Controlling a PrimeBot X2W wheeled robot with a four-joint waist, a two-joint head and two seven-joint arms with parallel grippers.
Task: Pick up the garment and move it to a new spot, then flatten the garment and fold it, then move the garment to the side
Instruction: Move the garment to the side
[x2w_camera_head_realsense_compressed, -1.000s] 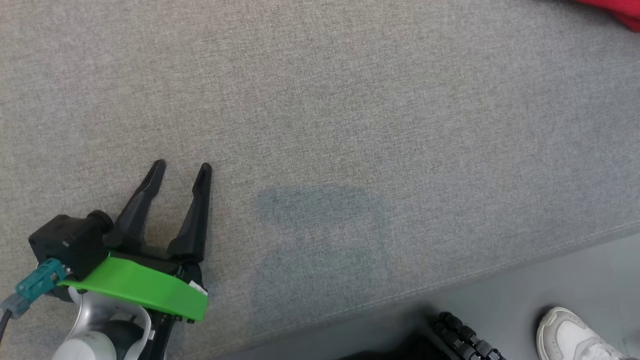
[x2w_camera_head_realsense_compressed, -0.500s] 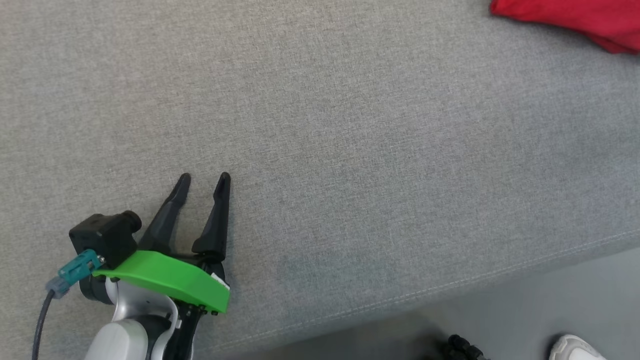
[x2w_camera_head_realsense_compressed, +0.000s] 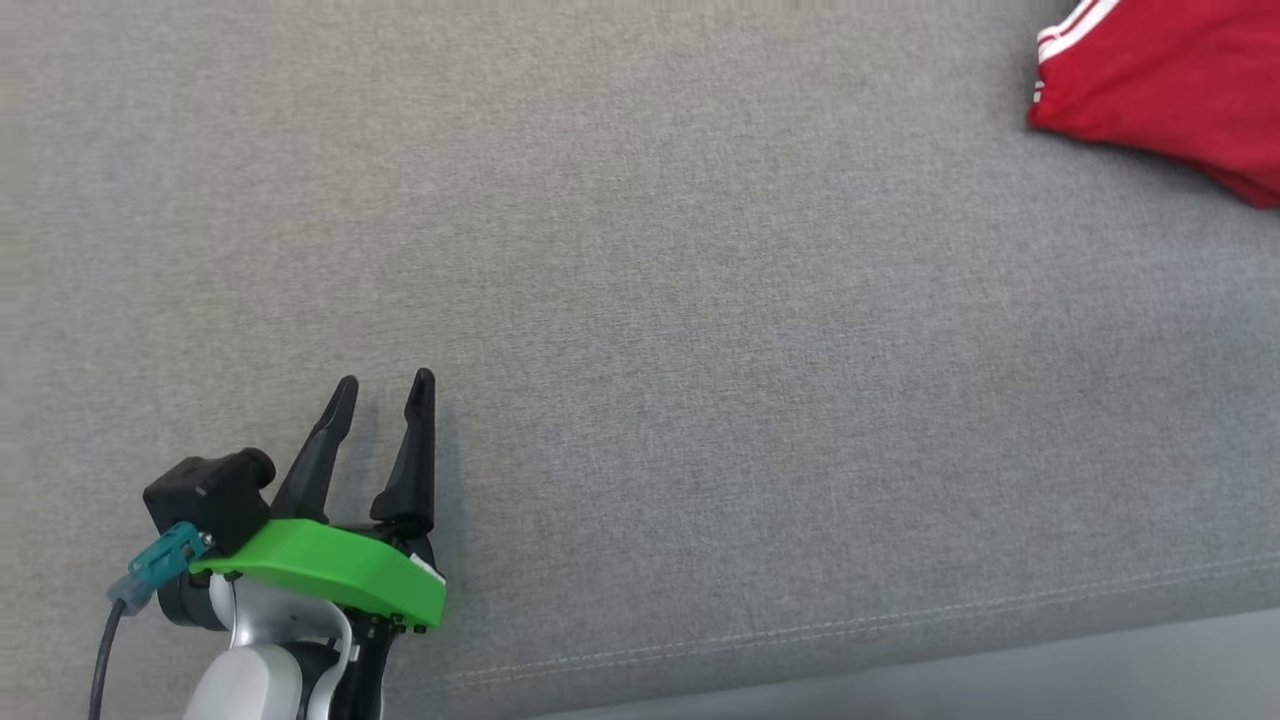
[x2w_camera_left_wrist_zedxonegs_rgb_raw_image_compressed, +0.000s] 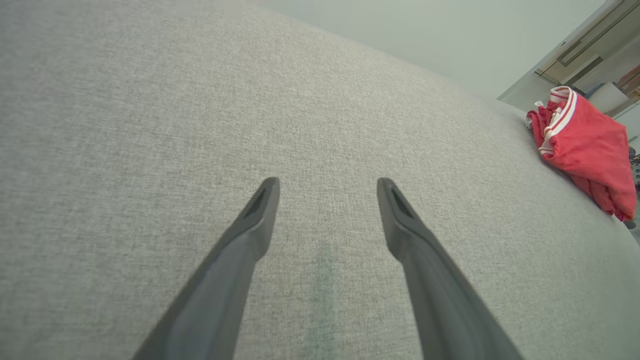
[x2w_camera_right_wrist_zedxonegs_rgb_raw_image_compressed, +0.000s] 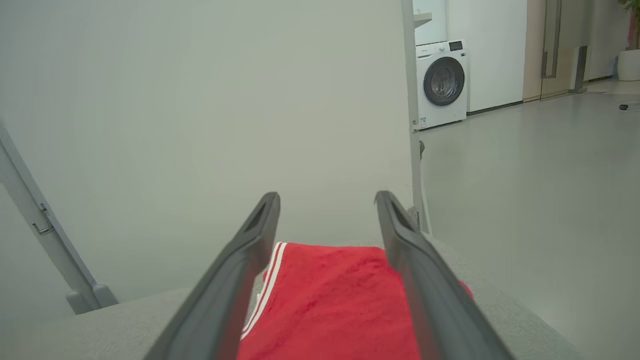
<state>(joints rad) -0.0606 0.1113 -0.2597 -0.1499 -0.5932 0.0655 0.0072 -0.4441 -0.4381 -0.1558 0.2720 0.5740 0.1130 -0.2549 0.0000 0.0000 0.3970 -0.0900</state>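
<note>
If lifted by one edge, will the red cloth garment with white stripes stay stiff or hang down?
Probably hang limp: the red cloth garment with white stripes lies in soft folds. It looks thin, likely light. The grey woven surface may grip it when pushed.

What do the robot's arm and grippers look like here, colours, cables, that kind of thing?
The left gripper has two tapering black fingers on a bright green plate, with a black camera block, a teal connector and a dark cable beside it. Its wrist is silvery white. The right gripper has matching dark fingers.
</note>
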